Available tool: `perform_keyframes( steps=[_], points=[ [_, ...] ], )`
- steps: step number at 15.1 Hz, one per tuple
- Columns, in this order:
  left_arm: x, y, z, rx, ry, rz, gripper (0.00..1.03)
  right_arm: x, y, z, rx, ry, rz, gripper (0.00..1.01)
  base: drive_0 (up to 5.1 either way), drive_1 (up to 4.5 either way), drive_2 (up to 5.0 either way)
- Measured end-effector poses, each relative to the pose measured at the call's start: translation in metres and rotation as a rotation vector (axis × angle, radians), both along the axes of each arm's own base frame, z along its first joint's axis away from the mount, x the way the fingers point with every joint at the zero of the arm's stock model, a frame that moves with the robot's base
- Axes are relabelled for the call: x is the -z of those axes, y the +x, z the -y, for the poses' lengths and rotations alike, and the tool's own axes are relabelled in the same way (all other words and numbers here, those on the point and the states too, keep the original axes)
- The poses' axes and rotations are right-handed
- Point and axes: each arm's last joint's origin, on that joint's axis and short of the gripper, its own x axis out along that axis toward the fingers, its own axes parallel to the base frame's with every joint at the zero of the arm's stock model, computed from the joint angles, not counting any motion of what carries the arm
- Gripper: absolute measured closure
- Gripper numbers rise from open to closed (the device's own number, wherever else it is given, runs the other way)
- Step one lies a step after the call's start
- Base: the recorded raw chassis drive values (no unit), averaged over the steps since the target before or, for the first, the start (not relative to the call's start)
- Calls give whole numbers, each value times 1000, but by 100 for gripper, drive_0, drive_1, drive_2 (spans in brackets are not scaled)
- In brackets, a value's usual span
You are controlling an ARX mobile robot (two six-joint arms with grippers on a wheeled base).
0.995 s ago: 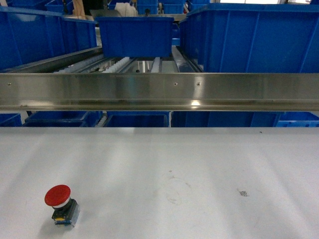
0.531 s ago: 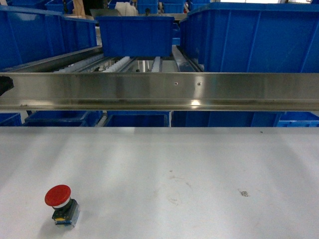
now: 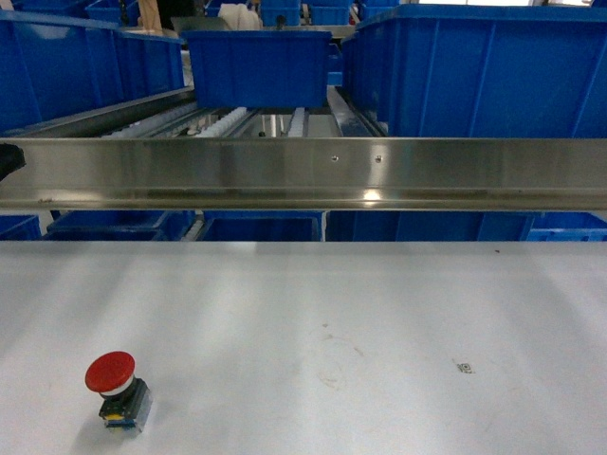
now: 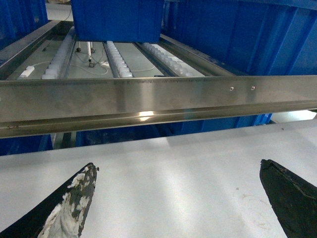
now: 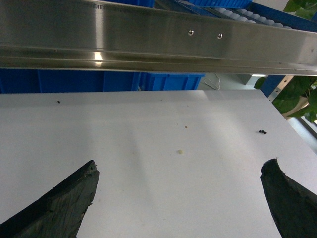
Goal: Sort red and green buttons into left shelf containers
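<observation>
The red button (image 3: 114, 389) sits where it sat a second ago, nearest the robot on the front-left of the white table (image 3: 379, 313), upright on its small dark block body with a wide, smooth mushroom cap and a pale collar under it. What has changed is at the far left edge of the head view: a dark shape (image 3: 9, 159) now shows against the steel rail (image 3: 303, 172), where a second ago there was none; too little of it shows to say what it is.

The table top is matte, flat and lightly scuffed, with faint ring marks near its middle and a few dark specks on the right side.

The left gripper (image 4: 178, 198) hangs well above the table, jaws spread wide with nothing between them; its left finger (image 4: 74, 203) is black, tapered and smeared with white. The right gripper (image 5: 181, 198) hangs likewise over bare table, jaws wide apart, both fingers dark and rough-textured.

Beyond the table edge runs the brushed steel rail, long and angular, with two small screws. Behind it lie roller tracks (image 3: 228, 121) of pale wheels. Farther back stand glossy blue plastic tubs: a large ribbed one on the left shelf (image 3: 57, 71), a smaller bin (image 3: 258, 68) at centre, and another large tub (image 3: 484, 71) on the right.
</observation>
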Motion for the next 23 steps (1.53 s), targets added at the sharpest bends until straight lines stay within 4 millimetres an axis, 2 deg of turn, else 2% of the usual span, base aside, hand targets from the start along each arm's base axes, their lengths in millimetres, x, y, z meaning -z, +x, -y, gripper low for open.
perform_keyframes(
  steps=[3,7,10,13,15,17,23],
  points=[
    [0,0,0,0,0,0,5,3,3,1,19,1,-20,3,0,0,0],
    [0,0,0,0,0,0,5,35,32,17,144,11,-125,3,0,0,0],
    [0,0,0,1,0,0,5,34,41,28,190,0,-89,3,0,0,0],
    [0,0,0,1,0,0,5,40,41,51,256,-7,-90,3,0,0,0],
    [0,0,0,1,0,0,5,49,37,68,297,1,-115,3,0,0,0],
    [0,0,0,1,0,0,5,52,26,74,301,17,-123,3,0,0,0],
    [0,0,0,1,0,0,5,49,-16,43,171,86,-149,3,0,0,0]
  ],
)
